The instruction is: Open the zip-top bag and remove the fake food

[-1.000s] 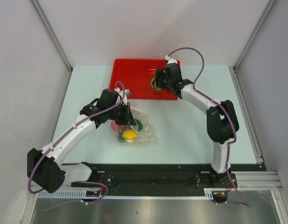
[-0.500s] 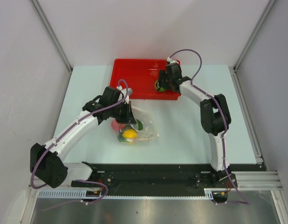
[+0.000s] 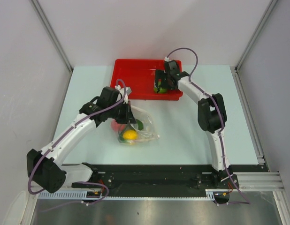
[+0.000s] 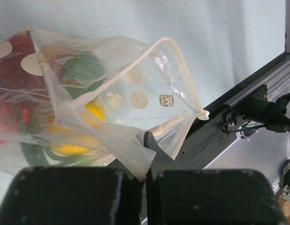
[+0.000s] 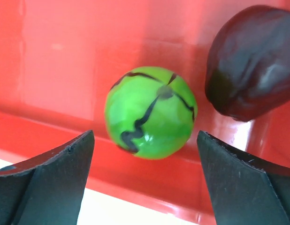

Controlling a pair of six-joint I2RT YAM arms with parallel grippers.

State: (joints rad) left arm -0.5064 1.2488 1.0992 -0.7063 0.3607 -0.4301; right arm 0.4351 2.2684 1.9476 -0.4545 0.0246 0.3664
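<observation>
The clear zip-top bag (image 3: pixel 141 125) lies on the table in front of the red tray (image 3: pixel 135 75). Its mouth is open in the left wrist view, with the whitish zip strip (image 4: pixel 181 60) curving round. Inside the bag I see a yellow ball (image 3: pixel 130 134), a red ball (image 3: pixel 118 126), something dark green (image 4: pixel 79 65) and a white stalk (image 4: pixel 171 123). My left gripper (image 4: pixel 146 140) is shut on a flap of the bag's plastic near the mouth. My right gripper (image 5: pixel 145 135) is open over the tray's front right corner. A bright green ball with black stripes (image 5: pixel 150 112) lies free between its fingers. A dark maroon piece (image 5: pixel 250 61) lies beside the ball.
The red tray's front wall (image 5: pixel 135 178) runs just under the right fingers. Grey walls enclose the table on the left, back and right. The black base rail (image 3: pixel 154 176) runs along the near edge.
The right arm has come down lower over the tray's front right corner and its elbow has swung left. The left arm still holds the bag, almost in the same place.
</observation>
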